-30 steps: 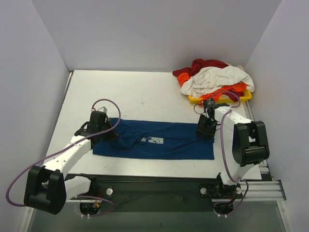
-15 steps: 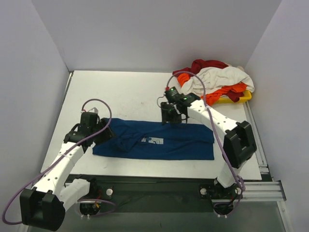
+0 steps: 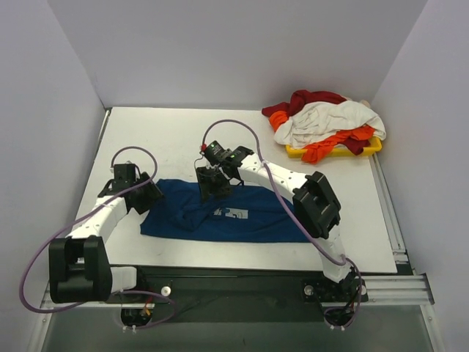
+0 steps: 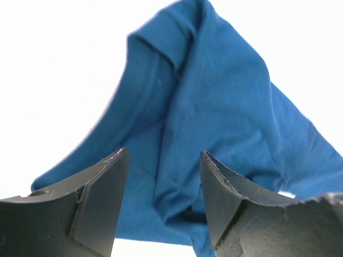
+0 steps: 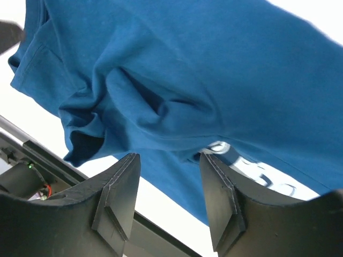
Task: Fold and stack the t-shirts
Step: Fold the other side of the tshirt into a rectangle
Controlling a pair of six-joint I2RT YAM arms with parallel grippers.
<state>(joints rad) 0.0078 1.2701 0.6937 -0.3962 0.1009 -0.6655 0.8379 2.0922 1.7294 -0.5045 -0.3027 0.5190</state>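
The dark blue t-shirt [image 3: 234, 213] lies as a long folded strip near the table's front edge, its pale print [image 3: 234, 214] facing up. My left gripper [image 3: 146, 196] is open at the shirt's left end; in the left wrist view the rumpled blue cloth [image 4: 214, 123] lies between and beyond the fingers. My right gripper [image 3: 215, 188] is open above the shirt's upper edge, left of centre; its view shows blue folds [image 5: 177, 96] and the print's edge [image 5: 252, 171]. The dark red, white and orange shirts [image 3: 322, 117] lie heaped at the back right.
The heap rests on a yellow tray [image 3: 370, 147] near the right wall. White walls close the table on the left, back and right. The metal rail [image 3: 242, 282] runs along the front edge.
My right arm has swept from the shirt's right end leftwards across the table to its upper edge left of centre. My left gripper has backed a little to the left, off the cloth.
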